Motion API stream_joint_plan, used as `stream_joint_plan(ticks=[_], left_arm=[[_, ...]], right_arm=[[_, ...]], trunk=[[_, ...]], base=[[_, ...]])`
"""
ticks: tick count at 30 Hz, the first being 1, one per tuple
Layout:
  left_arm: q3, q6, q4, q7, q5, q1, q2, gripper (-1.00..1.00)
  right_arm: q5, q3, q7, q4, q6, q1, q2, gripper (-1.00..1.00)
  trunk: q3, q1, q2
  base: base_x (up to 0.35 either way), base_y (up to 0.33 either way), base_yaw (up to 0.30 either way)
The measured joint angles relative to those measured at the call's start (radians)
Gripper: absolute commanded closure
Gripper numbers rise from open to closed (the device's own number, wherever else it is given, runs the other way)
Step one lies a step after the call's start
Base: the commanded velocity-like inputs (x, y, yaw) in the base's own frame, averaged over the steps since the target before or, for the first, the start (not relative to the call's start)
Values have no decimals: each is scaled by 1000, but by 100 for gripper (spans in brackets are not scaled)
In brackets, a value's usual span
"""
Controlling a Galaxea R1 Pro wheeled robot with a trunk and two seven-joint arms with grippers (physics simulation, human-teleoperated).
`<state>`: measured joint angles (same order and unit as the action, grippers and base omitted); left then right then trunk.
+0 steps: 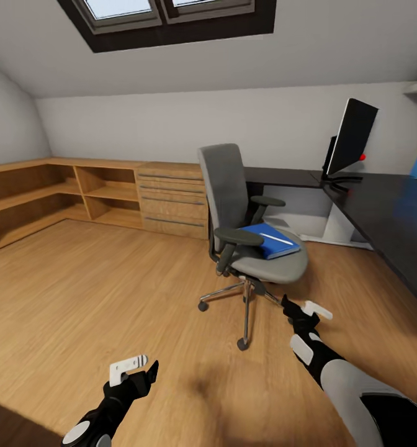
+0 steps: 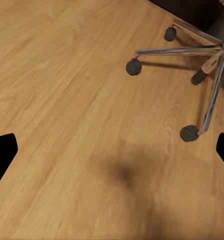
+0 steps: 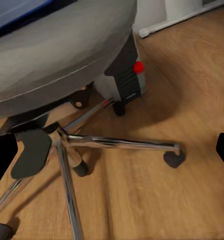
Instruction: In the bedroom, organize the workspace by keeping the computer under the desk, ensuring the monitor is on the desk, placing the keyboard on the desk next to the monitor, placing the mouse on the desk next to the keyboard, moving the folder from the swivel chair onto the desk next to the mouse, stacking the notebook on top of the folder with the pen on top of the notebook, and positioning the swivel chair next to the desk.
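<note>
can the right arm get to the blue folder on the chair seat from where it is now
Probably yes. The right end effector hangs low just before the swivel chair, and the folder lies uncovered on the seat's far side; the arm must rise first.

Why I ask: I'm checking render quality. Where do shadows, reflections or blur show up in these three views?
Head view: blue reflection on the glossy desk, soft dark shadow on the floor between the arms. Left wrist view: the same blurry shadow patch on the planks, casters sharp. Right wrist view: the swivel chair seat blurs up close.
</note>
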<state>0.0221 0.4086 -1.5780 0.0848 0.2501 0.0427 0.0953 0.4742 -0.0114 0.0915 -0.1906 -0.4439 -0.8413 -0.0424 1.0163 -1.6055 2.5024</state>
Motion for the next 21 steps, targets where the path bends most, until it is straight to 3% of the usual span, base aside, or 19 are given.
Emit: stream_joint_plan(ticks=[3,9,10,12,16,21], left_arm=[[-1,0,0,0,0,0,0,-100],[-2,0,0,0,0,0,0,-100],[-3,0,0,0,0,0,-1,-100],[-4,0,0,0,0,0,-2,-100],[-5,0,0,0,0,0,-4,-100],[-5,0,0,0,1,0,-10,-100]], right_arm=[[74,0,-22,0,4,2,-6,-100],[150,-1,-32,0,12,2,-11,-100],[198,-2,-33,-1,41,2,-24,-100],[243,-2,-34,-4,88,2,-40,-100],[288,-2,-33,-10,111,2,-49,-100],[308,-3,-33,-11,117,2,-52,-100]], trunk=[[0,0,0],[0,0,0],[0,0,0],[0,0,0],[0,0,0],[0,0,0]], base=[[0,0,-114],[0,0,-29],[0,0,-2],[0,0,-1],[0,0,0],[0,0,0]])
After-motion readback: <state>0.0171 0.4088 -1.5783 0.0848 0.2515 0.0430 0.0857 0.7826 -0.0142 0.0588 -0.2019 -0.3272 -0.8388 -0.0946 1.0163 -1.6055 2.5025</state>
